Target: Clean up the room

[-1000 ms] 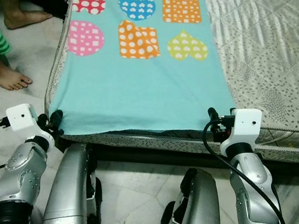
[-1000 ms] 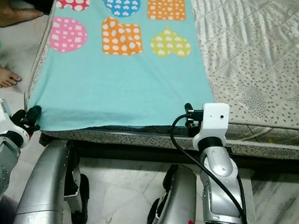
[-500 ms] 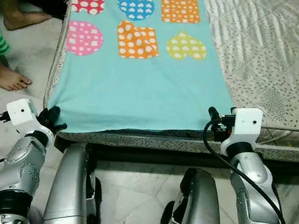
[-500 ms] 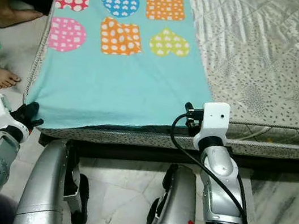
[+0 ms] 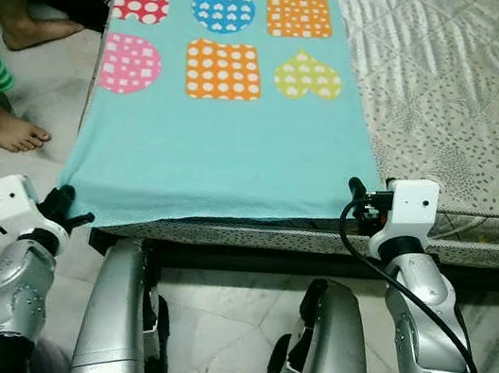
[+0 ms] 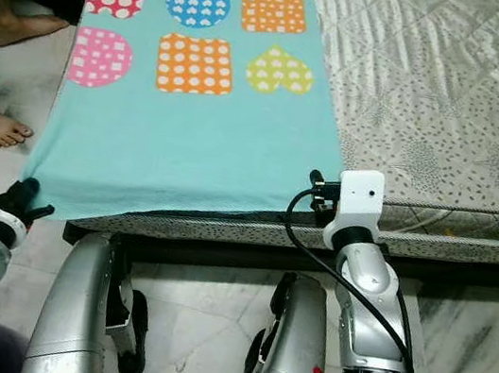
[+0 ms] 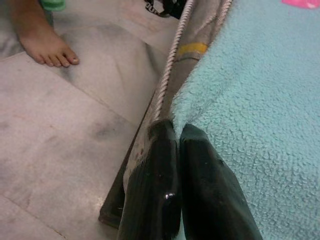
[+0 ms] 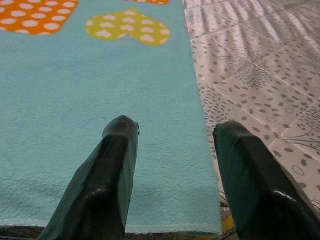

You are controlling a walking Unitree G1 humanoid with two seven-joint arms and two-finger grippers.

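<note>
On the grey dotted quilted mattress [image 5: 473,109], straightening the turquoise fleece blanket with coloured shapes [image 5: 218,143] is under way: the left gripper [image 7: 175,135] pinches its near corner with fingers closed, while the right gripper [image 8: 172,150], fingers spread astride the other corner, keeps still.

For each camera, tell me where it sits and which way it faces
Eye views: head, looking down at blanket, mattress, both arms, a person's foot.
Left wrist: along left gripper, shut on the blanket's corner, floor beside.
Right wrist: along open right gripper, over the blanket's other corner.
All share the blanket.

Turquoise blanket [image 5: 228,145], dotted multicolour shapes
</note>
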